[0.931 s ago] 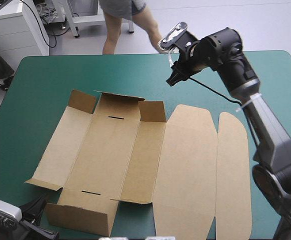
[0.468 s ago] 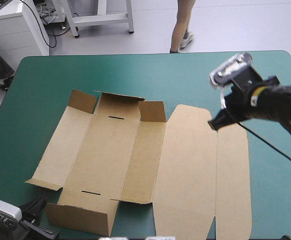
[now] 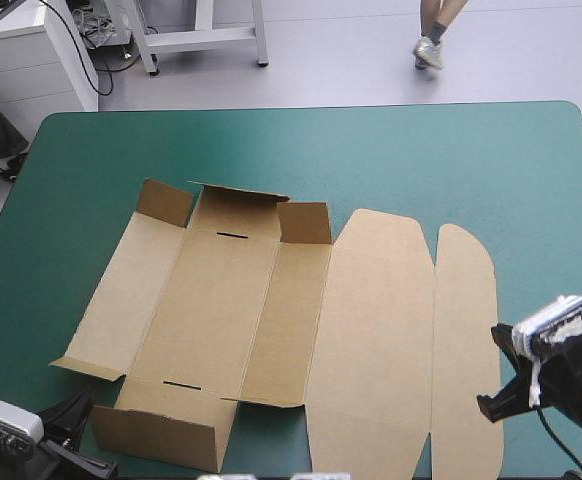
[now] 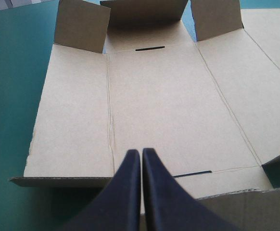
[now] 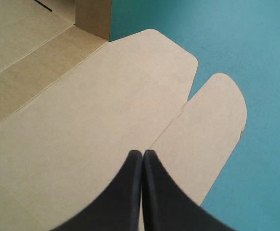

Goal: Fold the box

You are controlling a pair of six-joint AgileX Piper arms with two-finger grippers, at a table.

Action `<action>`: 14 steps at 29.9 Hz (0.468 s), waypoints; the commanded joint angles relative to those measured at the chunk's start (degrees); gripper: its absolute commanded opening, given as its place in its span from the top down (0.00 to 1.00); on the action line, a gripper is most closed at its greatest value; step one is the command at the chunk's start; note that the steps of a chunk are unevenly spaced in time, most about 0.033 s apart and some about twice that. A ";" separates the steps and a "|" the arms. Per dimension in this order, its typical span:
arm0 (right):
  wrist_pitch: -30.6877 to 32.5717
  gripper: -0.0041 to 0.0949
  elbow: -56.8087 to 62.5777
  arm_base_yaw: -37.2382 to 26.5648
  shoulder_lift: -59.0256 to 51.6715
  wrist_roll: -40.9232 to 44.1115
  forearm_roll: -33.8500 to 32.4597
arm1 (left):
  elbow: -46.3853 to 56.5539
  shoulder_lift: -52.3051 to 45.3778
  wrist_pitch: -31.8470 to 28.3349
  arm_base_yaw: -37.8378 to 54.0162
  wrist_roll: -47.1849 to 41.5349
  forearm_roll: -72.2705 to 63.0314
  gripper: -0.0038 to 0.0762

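The brown box (image 3: 221, 300) lies opened out in the middle of the table, with its short end walls raised at the far end (image 3: 239, 205) and the near end (image 3: 166, 430). Its lid (image 3: 371, 330) and rounded tuck flap (image 3: 466, 330) lie flat to the right. My left gripper (image 3: 79, 412) sits at the near left corner, shut and empty. In the left wrist view it (image 4: 141, 151) points over the near wall at the box floor (image 4: 154, 96). My right gripper (image 3: 489, 408) hovers by the flap's near right edge, shut and empty. In the right wrist view it (image 5: 142, 153) hangs over the lid (image 5: 82, 120) beside the flap (image 5: 212, 125).
Bare teal-green cover (image 3: 421, 160) shows beyond the box up to the far edge and along the right side (image 5: 255, 57). Two narrow slots (image 3: 233, 236) mark the box floor near each end wall.
My right arm has swung from the far side of the table, across the lid and flap, down to the near right corner. The box and my left gripper have stayed put.
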 commanded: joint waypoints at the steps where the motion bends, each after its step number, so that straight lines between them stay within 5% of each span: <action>1: -6.80 0.98 6.37 -0.31 -6.16 0.70 -0.31 | -1.12 0.03 -4.37 -0.04 0.06 -0.79 0.96; 14: -10.65 0.98 19.57 -0.31 -21.67 0.70 6.09 | -1.12 0.03 -3.62 -0.04 -0.17 -0.50 0.96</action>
